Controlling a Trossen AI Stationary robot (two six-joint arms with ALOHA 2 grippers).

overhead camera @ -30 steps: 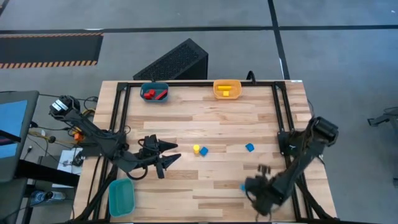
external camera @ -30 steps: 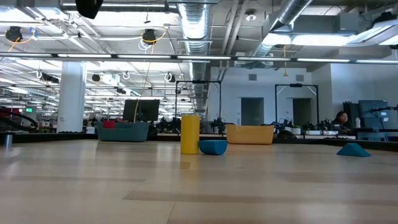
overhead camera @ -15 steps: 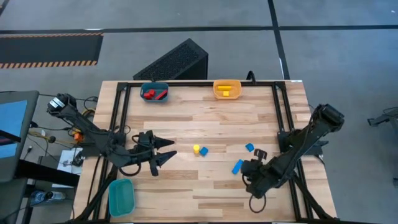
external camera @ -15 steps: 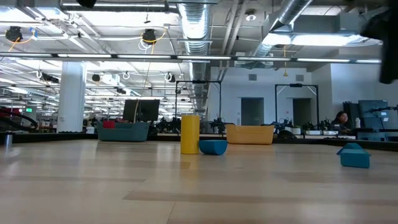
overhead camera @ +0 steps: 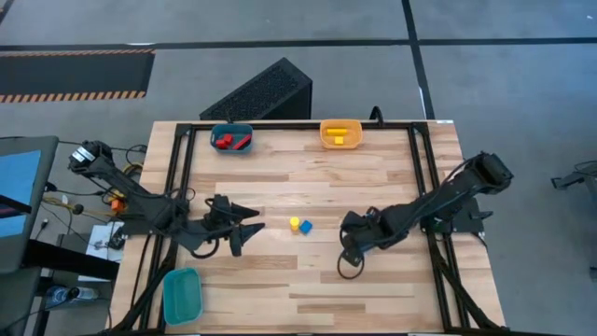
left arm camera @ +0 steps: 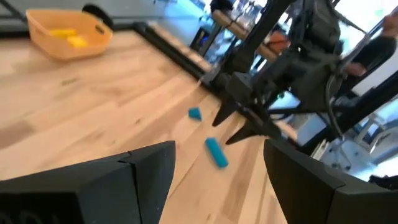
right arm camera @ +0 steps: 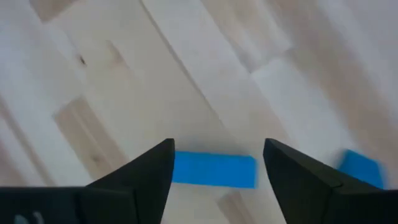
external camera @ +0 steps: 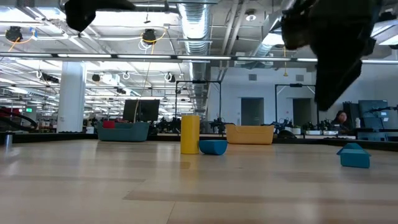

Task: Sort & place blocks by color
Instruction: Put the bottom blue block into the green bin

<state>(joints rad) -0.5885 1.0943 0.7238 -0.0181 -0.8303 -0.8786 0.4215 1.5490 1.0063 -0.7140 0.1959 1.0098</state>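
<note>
**Right arm swings in over the blue bar**

Since a second ago the right gripper (overhead camera: 347,245) has swept from the table's near right corner toward the middle and now hangs over the blue bar (right arm camera: 214,169), its fingers spread wide to either side of the bar without touching it.

At the near left corner sits a teal bin (overhead camera: 182,294). The left gripper (overhead camera: 250,226) waits left of centre, fingers open. A dark-blue bin (overhead camera: 231,139) on the far edge holds red blocks (overhead camera: 231,142). Mid-table, a yellow block (overhead camera: 295,223) touches a blue block (overhead camera: 305,226). The orange-yellow bin (overhead camera: 340,134) on the far edge holds yellow blocks (overhead camera: 339,137). A small blue block (left arm camera: 195,114) lies near the bar.
</note>
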